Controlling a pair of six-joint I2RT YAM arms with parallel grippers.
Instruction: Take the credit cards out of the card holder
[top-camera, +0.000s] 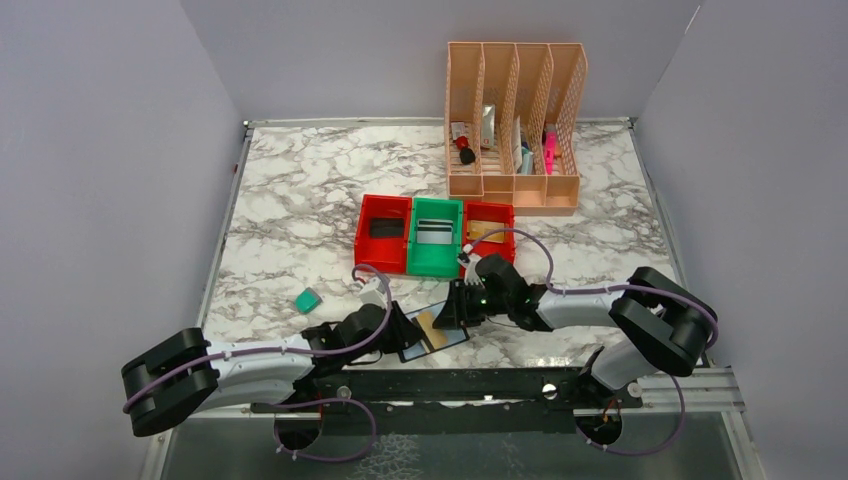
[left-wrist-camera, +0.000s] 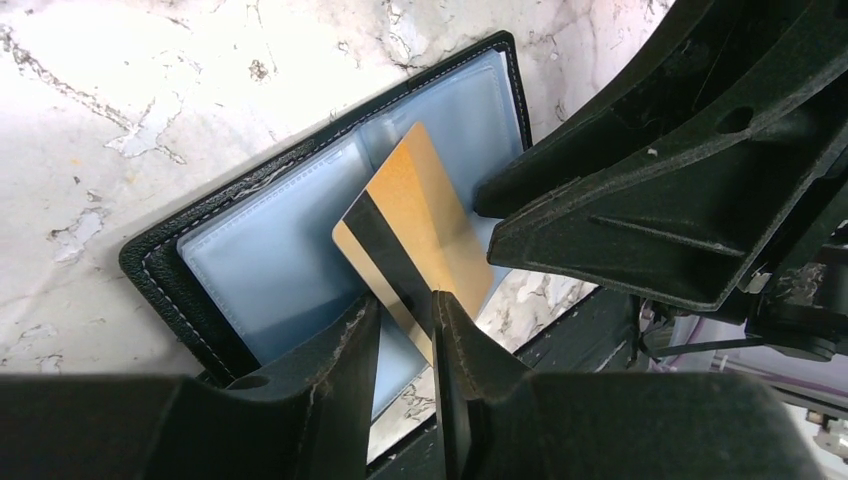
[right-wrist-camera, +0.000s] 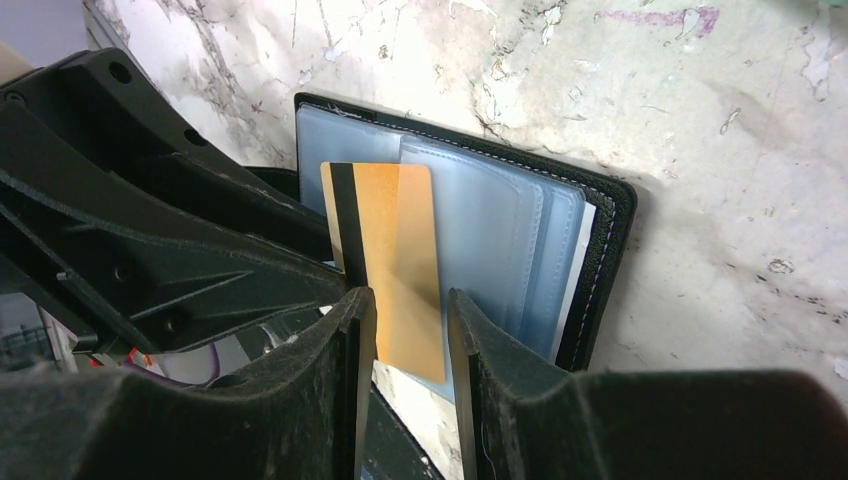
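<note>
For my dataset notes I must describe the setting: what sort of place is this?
Probably a robot test cell, staged like a desk: plain grey walls enclose a marble-patterned table, with a peach file organizer and small plastic bins on it.

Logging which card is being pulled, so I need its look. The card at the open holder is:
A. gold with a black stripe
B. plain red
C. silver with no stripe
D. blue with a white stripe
A: both wrist views show the card lying over the open holder with a gold face and a black stripe along one end.
</note>
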